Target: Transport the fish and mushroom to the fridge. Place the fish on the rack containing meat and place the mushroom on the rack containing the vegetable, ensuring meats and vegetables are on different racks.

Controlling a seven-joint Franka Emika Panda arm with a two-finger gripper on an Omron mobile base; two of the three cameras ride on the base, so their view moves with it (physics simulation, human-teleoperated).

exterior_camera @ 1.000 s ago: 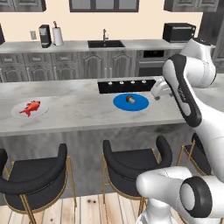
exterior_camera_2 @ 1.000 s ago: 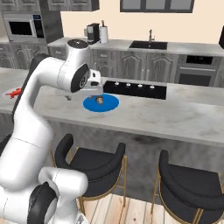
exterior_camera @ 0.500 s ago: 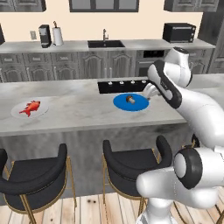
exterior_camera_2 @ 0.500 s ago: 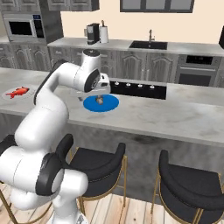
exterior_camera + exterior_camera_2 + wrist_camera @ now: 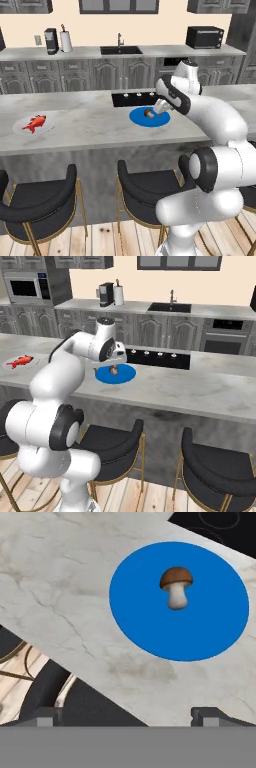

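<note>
One mushroom (image 5: 176,587) is seen, lying on one round blue plate (image 5: 210,632) on the grey marble desk (image 5: 90,125). In the hand view its brown cap is toward the top of the picture and its pale stem toward the bottom, so the long axis runs up and down there; whether it stands upright or lies flat cannot be told. In the left base view the mushroom (image 5: 148,113) sits near the middle of the plate (image 5: 145,120), just in front of the black cooktop (image 5: 132,98).

One fish (image 5: 34,123), bright red, lies on one pale plate (image 5: 20,131) well apart, toward the desk's left end (its long axis runs roughly along the desk, though head and tail are too small to tell apart). In the right base view the fish (image 5: 20,361) shows at the far left.

One end effector (image 5: 127,714) is held over the desk at the rim of the blue plate; its two finger tips (image 5: 47,716) stand wide apart with nothing between them. In the left base view the end effector (image 5: 161,106) is at the plate's right rim. Three dark stools (image 5: 42,200) are counted before the desk in that view.
</note>
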